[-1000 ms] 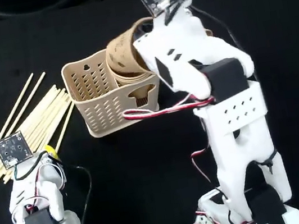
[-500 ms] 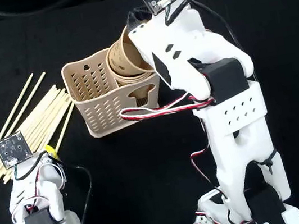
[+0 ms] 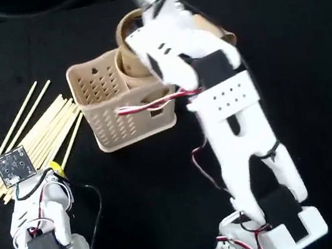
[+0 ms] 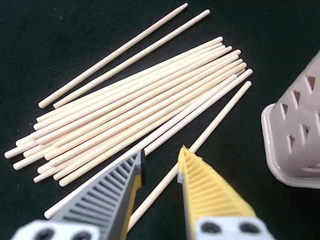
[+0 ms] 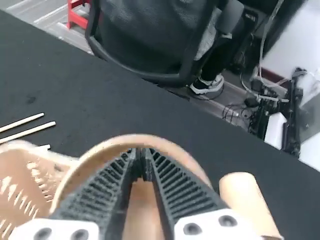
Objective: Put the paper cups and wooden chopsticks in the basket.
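My right pincer (image 5: 140, 156) is closed tight on nothing, the tips of the two ribbed fingers pushing inside the mouth of a brown paper cup (image 5: 90, 156). From above, that cup (image 3: 129, 42) sits tilted in the beige perforated plastic basket (image 3: 113, 110), at about one o'clock from the basket's middle, and it has already been let go. To finish this step well, I judge I should push the cup upright and sink it well below the rim before I draw my fingers away. Leaving it tilted could let it roll out. I should also keep off the basket's wall, since the basket looks light and may slide on the black table (image 3: 305, 45). A second paper cup (image 5: 246, 200) lies on its side at about two o'clock of the basket and would be my next pick. My left pincer (image 4: 160, 159) is a little open, holds nothing, and straddles one of the pale wooden chopsticks (image 4: 135, 107). These lie in a loose bundle at nine o'clock of the basket.
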Motion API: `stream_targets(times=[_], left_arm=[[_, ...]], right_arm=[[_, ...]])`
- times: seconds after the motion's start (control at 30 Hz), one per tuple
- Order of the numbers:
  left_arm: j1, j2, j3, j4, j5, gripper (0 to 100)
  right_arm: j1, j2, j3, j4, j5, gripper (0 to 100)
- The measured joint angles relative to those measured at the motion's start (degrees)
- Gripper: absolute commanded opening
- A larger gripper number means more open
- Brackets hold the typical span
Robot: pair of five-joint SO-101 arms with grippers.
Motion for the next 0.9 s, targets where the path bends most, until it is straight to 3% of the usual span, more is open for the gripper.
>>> stream_targets(times=[0.2, 0.4, 0.57, 0.67, 0.8, 0.9], left_arm=[[0.00, 0.00, 0.00, 0.00, 0.00, 13], [0.00, 0.00, 0.00, 0.00, 0.00, 13], [0.00, 0.00, 0.00, 0.00, 0.00, 13], [0.00, 0.00, 0.00, 0.00, 0.00, 13], [0.00, 0.00, 0.00, 0.00, 0.00, 13], [0.00, 0.00, 0.00, 0.00, 0.00, 13]], right_arm=[[2.73, -2.29, 0.35, 1.76, 0.00, 1.3], [10.46, -10.29, 0.35, 3.69, 1.32, 5.4], [18.20, -11.52, 4.48, 11.87, 16.62, 13.6], [22.24, -11.52, 11.96, 11.52, 27.08, 19.1], [27.34, -11.52, 26.29, 1.05, 35.96, 28.9], [30.51, -11.43, 36.92, -10.46, 40.18, 30.0]])
